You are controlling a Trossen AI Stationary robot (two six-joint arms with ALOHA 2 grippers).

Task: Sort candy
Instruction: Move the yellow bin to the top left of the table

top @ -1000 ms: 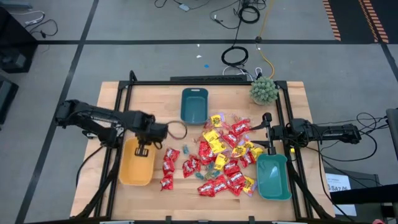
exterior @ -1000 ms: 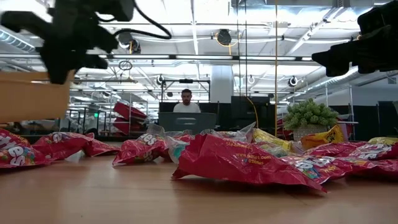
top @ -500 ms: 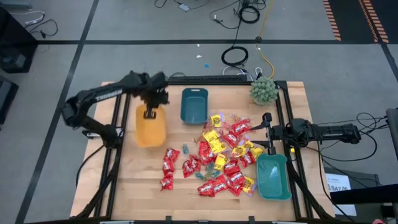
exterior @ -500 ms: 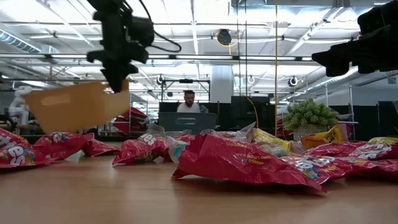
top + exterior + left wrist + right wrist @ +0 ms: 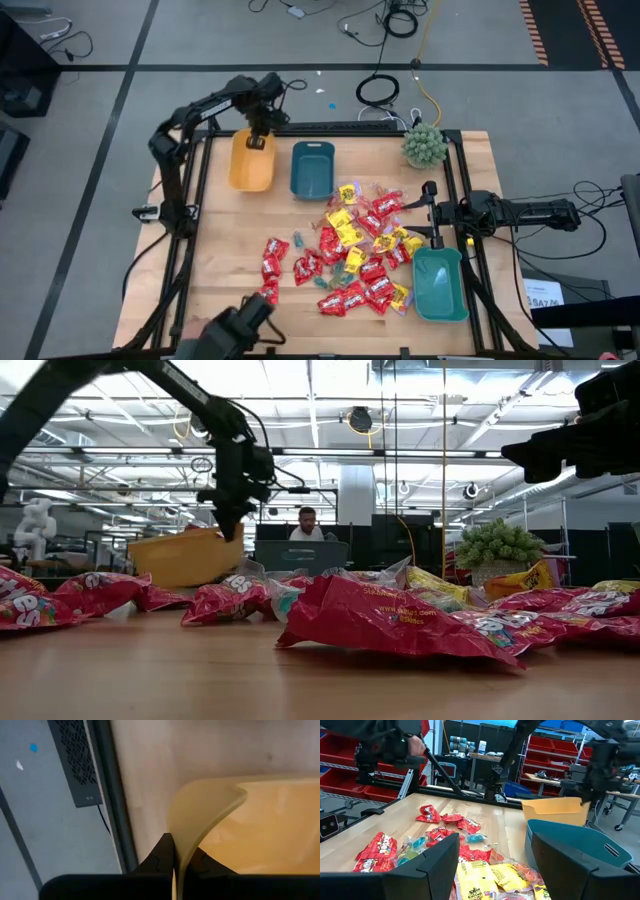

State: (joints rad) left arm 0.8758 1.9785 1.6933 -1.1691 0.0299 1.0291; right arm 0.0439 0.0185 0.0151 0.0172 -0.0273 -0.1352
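The candy (image 5: 355,250) lies in a loose pile on the table's middle and right: red packets, yellow packets and small wrapped pieces; it also fills the foreground of the low view (image 5: 390,615). My left gripper (image 5: 258,138) is at the table's far left, shut on an orange bin (image 5: 250,168) that stands next to a teal bin (image 5: 312,170). My right gripper (image 5: 434,213) waits open at the table's right side, above the pile's right edge, with a second teal bin (image 5: 440,285) just nearer than it. My left gripper pinches the orange bin's far end wall at the rim (image 5: 181,840), one finger (image 5: 164,854) outside the bin and one (image 5: 201,861) inside. It comes from above, pointing down. The bin sits slightly tilted, low at the table's far left; whether it rests on the wood, I cannot tell.
A green spiky plant (image 5: 424,146) stands at the far right corner. A black frame (image 5: 190,190) runs along the table's sides. A dark shape (image 5: 235,335) reaches in at the near edge. A person (image 5: 305,522) sits beyond the far edge. Bare wood shows at the near left.
My left gripper has carried the orange bin from the table's near left up and across toward the far edge, then lowered it beside the far teal bin. The bin swung and tilted on the way. A dark shape has come in at the near edge.
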